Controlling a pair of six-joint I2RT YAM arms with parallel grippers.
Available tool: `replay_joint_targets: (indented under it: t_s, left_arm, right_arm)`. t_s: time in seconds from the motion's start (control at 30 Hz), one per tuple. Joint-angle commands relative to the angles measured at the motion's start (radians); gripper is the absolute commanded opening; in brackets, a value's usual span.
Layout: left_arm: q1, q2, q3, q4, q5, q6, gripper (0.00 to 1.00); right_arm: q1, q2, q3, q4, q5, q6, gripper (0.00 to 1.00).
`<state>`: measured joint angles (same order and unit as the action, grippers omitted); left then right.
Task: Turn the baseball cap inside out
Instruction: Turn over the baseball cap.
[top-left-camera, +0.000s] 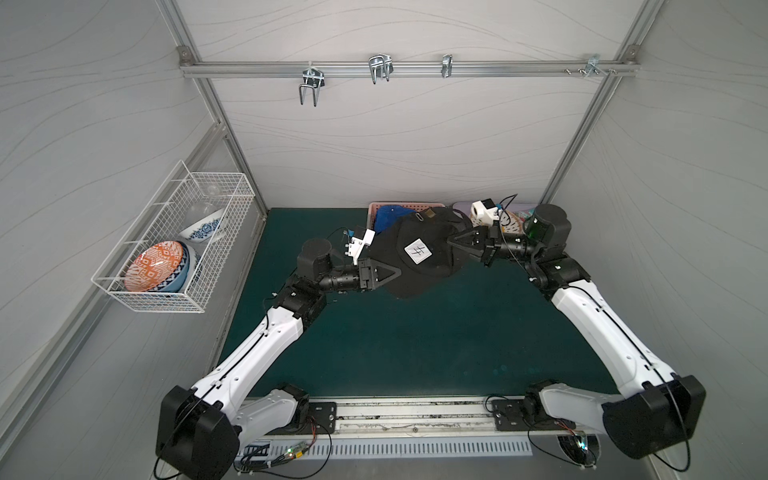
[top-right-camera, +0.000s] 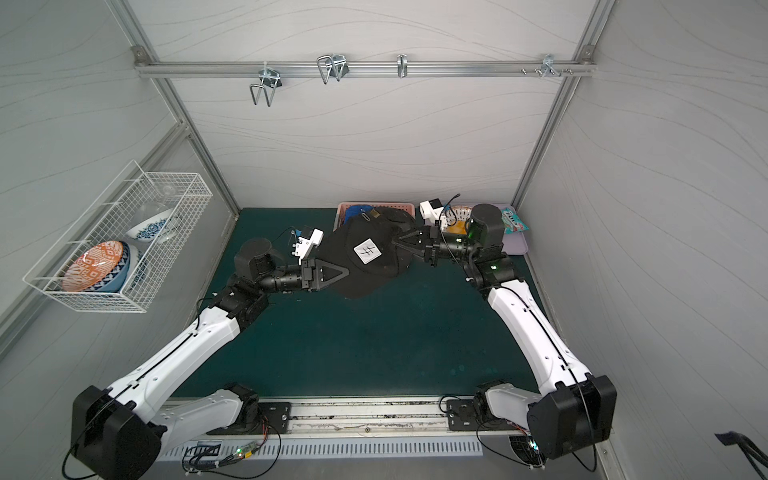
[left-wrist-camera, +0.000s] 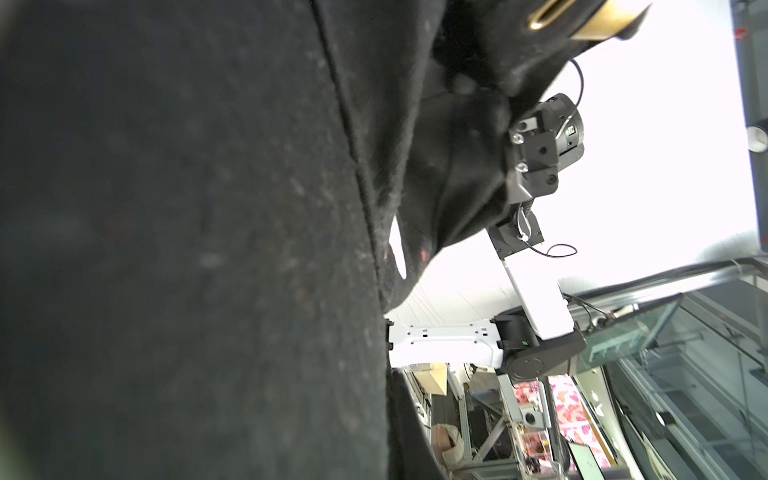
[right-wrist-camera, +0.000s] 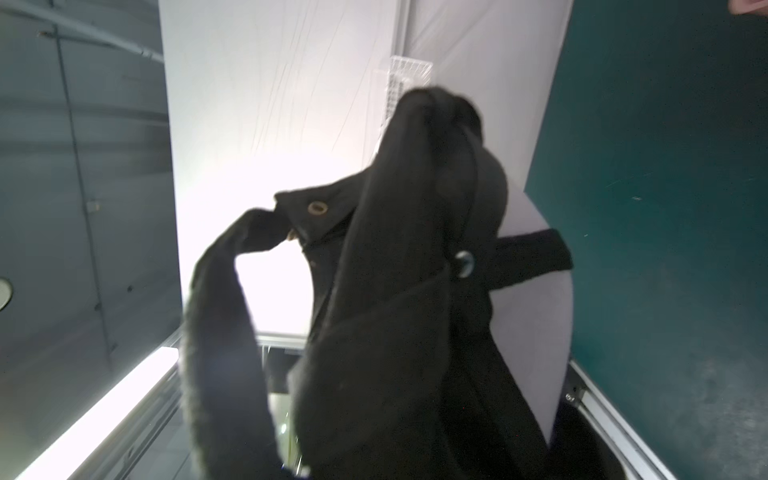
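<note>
As left claw (top-left-camera: 395, 272), right claw (top-left-camera: 451, 240) pinch cap (top-left-camera: 422, 277) edges, mat (top-left-camera: 415, 345) beneath.

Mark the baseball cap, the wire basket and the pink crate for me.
baseball cap (top-left-camera: 415, 279): in a top view, black fabric below the white patch (top-left-camera: 417, 252).
wire basket (top-left-camera: 158, 302): in a top view, lower mesh edge.
pink crate (top-left-camera: 432, 205): in a top view, back rim.

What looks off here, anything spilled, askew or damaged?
Nothing stands out. The black cap hangs bunched between the left gripper and right gripper, both shut on it, above the green mat, as the task would need. The bowls stand on edge in the wire basket, but contained. No spill visible.
</note>
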<state>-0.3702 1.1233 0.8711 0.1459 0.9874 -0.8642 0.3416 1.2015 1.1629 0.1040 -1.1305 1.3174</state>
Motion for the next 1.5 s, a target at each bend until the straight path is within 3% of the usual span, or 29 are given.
replay_joint_targets:
  t_s: [0.0, 0.13, 0.3, 0.33, 0.4, 0.47, 0.5, 0.53, 0.63, 0.77, 1.03, 1.37, 1.43, 1.47]
  left_arm:
    - [0.044, 0.046, 0.046, -0.028, 0.01, 0.039, 0.0]
    - [0.072, 0.084, 0.081, -0.153, -0.04, 0.076, 0.0]
    - [0.099, 0.064, 0.084, -0.112, 0.007, 0.074, 0.0]
    - [0.106, 0.049, 0.078, -0.082, 0.042, 0.065, 0.0]
    - [0.119, 0.013, 0.065, -0.022, 0.122, 0.045, 0.0]
    - [0.127, -0.013, 0.063, -0.042, 0.169, 0.054, 0.0]
    - [0.128, -0.021, 0.066, -0.081, 0.179, 0.076, 0.0]
    - [0.127, -0.024, 0.072, -0.129, 0.179, 0.099, 0.0]
    - [0.129, -0.025, 0.082, -0.215, 0.151, 0.112, 0.0]
    - [0.129, -0.016, 0.128, -0.313, 0.139, 0.15, 0.0]
    - [0.121, -0.019, 0.132, -0.345, 0.202, 0.192, 0.0]
    - [0.101, -0.024, 0.133, -0.372, 0.263, 0.234, 0.0]
    - [0.101, -0.025, 0.13, -0.377, 0.269, 0.238, 0.0]
    - [0.101, -0.026, 0.127, -0.378, 0.271, 0.24, 0.0]
  right_arm:
    - [0.045, -0.037, 0.082, 0.121, -0.176, 0.062, 0.0]
    - [0.09, -0.036, 0.155, 0.148, -0.177, 0.056, 0.0]
    - [0.06, -0.05, 0.181, 0.101, -0.142, -0.021, 0.02]
    - [0.042, -0.052, 0.183, -0.008, -0.13, -0.092, 0.13]
    - [-0.018, -0.055, 0.201, -0.29, -0.088, -0.342, 0.57]
    - [-0.092, -0.059, 0.181, -0.391, -0.063, -0.46, 0.85]
    - [-0.126, -0.063, 0.165, -0.384, -0.053, -0.476, 0.97]
    - [-0.153, -0.067, 0.158, -0.387, -0.041, -0.499, 0.99]
    - [-0.171, -0.08, 0.207, -0.541, 0.045, -0.718, 0.99]
    - [-0.096, -0.069, 0.305, -0.781, 0.289, -1.093, 0.99]
    - [0.151, 0.132, 0.514, -0.96, 0.61, -1.474, 0.99]
    - [0.194, 0.326, 0.687, -0.979, 0.665, -1.584, 0.97]
    - [0.193, 0.342, 0.699, -0.968, 0.645, -1.574, 0.88]
    - [0.193, 0.348, 0.703, -0.954, 0.628, -1.557, 0.77]
